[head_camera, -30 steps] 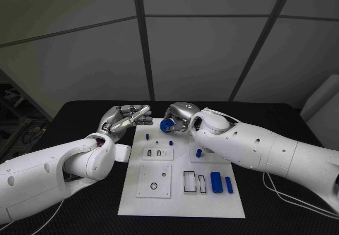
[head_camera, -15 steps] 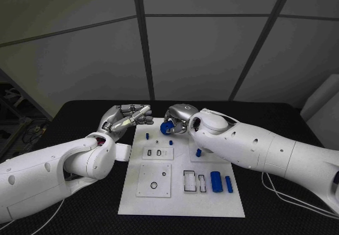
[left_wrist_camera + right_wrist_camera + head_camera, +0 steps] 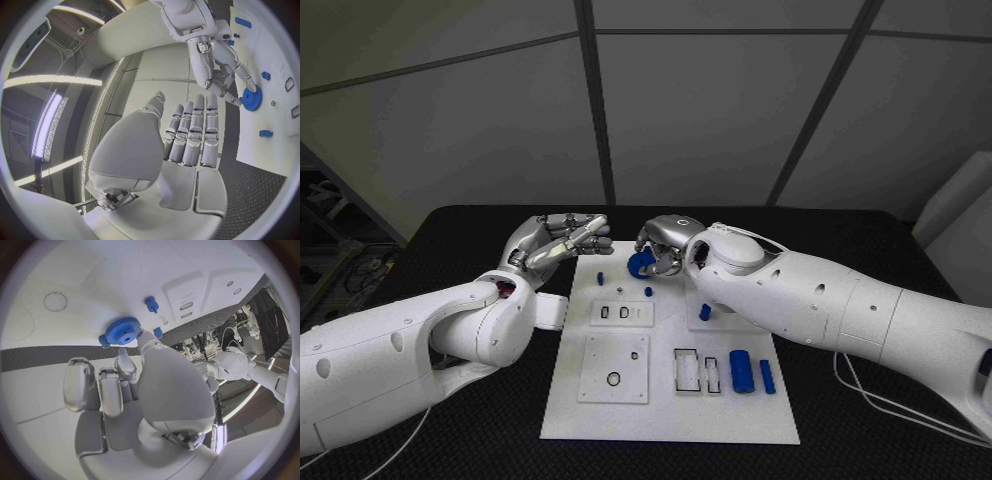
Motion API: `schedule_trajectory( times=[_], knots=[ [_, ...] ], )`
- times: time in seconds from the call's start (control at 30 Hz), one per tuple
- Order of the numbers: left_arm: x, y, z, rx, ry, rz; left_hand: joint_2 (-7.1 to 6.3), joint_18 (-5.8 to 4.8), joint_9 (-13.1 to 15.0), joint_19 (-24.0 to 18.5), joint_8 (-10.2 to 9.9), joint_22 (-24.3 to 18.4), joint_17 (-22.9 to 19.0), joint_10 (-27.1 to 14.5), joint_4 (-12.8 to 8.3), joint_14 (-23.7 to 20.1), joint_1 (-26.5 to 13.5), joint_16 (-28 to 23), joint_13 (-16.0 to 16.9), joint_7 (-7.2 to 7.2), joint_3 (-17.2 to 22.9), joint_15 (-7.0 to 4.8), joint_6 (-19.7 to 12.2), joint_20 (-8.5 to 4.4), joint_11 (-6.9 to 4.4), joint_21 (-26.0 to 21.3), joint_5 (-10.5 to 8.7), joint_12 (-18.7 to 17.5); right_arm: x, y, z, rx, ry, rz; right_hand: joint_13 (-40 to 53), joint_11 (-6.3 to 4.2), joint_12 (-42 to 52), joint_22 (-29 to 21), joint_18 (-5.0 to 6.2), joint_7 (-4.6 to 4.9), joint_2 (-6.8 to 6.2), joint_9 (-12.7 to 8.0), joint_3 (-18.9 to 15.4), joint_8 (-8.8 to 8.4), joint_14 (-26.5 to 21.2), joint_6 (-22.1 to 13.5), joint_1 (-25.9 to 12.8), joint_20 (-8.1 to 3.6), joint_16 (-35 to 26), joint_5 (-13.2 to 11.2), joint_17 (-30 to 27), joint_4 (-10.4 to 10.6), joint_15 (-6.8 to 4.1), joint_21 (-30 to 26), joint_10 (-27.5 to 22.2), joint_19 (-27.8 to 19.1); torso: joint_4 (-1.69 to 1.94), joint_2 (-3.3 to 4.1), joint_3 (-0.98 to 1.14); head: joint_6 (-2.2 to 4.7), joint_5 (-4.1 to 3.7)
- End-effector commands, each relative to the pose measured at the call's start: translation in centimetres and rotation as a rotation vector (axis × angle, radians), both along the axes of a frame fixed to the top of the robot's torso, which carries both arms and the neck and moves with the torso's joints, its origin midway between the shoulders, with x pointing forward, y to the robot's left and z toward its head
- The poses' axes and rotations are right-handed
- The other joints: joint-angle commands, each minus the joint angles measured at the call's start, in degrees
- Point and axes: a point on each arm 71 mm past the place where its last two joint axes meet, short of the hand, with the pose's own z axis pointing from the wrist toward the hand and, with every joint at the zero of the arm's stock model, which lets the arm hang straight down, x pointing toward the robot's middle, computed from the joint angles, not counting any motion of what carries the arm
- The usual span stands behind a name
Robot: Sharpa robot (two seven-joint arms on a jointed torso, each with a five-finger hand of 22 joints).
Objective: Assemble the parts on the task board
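The task board (image 3: 669, 420) is lying lengthwise on the black table (image 3: 430, 450), with bare tabletop showing along both of its long sides and in front of its near edge. Both arms are crowding the board's far end, one on each side; the near half of the board is lying uncovered.

The gear (image 3: 640, 262) is a blue toothed disc with a central hole, seen clearly in the right wrist view (image 3: 122, 330). It is being held above the far end of the board, near a small upright blue peg (image 3: 648, 292). Two blue cylinders (image 3: 741, 372) are lying side by side on the board's near right part, beside rectangular slots (image 3: 687, 369).

The right hand (image 3: 666, 243) is pinching the gear at its rim with its fingertips (image 3: 145, 336).

The left hand (image 3: 560, 240) is hovering beside the board's far left corner, holding nothing; its fingers (image 3: 194, 132) are extending straight and close together.
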Motion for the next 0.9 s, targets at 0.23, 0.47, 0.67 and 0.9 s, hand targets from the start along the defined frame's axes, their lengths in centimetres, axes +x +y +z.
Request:
schedule_trajectory(
  times=[0.23, 0.47, 0.67, 0.9],
  knots=[
    [0.0, -0.1, 0.2, 0.000, -0.009, -0.012, 0.08, -0.61, -0.1, 0.0, -0.3, 0.0, 0.1, -0.1, -0.4, -0.2, -0.4, -0.3, 0.0, 0.27, 0.0, 0.43, -0.2, 0.18, 0.20, 0.2, -0.26, -0.4, 0.0, -0.2, -0.2, -0.006, 0.037, 0.001, -0.7, 0.91, -0.5, 0.1, -0.74, 1.01, -0.58, -0.5, -2.4, -1.79, 5.2, -2.0, -5.0, 1.40, 0.6, 1.4, 11.9, 4.6, 1.29, -0.1, -1.1, 0.0, 0.00, 0.02, 0.01, 0.16, -0.05],
    [0.0, -0.1, 0.2, 0.001, -0.007, -0.012, 0.07, -0.63, -0.1, -0.1, -0.4, 0.0, 0.1, -0.2, -0.5, -0.2, -0.4, -0.4, 0.0, 0.30, 0.0, 0.45, -0.2, 0.19, 0.22, 0.2, -0.26, -0.4, 0.0, -0.6, -0.3, -0.003, 0.062, -0.003, 0.7, 0.47, 0.9, 0.6, -0.81, 0.38, 0.92, 0.0, -2.9, -0.60, 5.4, 0.8, -9.1, 1.29, 0.9, 5.0, 12.5, 5.4, 1.01, 0.1, -0.2, 0.3, -0.04, 0.01, 0.03, 0.11, -0.04],
    [0.0, -0.1, 0.2, 0.001, -0.006, -0.013, 0.06, -0.63, -0.1, -0.1, -0.4, 0.0, 0.1, -0.2, -0.5, -0.3, -0.4, -0.4, 0.0, 0.32, 0.0, 0.48, -0.2, 0.20, 0.25, 0.2, -0.27, -0.5, 0.2, -1.1, -0.5, -0.013, 0.084, -0.018, 1.6, 0.19, 1.8, 1.0, -0.89, 0.06, 1.56, 0.1, -3.0, -0.23, 5.5, 1.9, -10.5, 1.06, 1.0, 5.7, 13.0, 5.5, 0.76, 0.3, 0.4, 0.6, -0.02, 0.01, 0.01, 0.12, -0.11],
    [0.0, 0.0, 0.2, 0.002, -0.006, -0.010, 0.06, -0.63, -0.1, -0.1, -0.4, 0.0, 0.1, -0.2, -0.5, -0.3, -0.4, -0.4, 0.0, 0.32, 0.0, 0.48, -0.2, 0.20, 0.25, 0.2, -0.27, -0.5, 0.3, -1.7, -0.5, -0.010, 0.084, -0.029, 2.0, 0.11, 2.1, 1.4, -0.98, -0.02, 1.68, 0.0, -3.1, -0.30, 5.5, 2.1, -11.3, 0.97, 1.1, 6.4, 13.3, 5.3, 0.69, 0.5, 0.6, 0.8, -0.01, -0.03, 0.03, 0.17, -0.13]
  ],
)
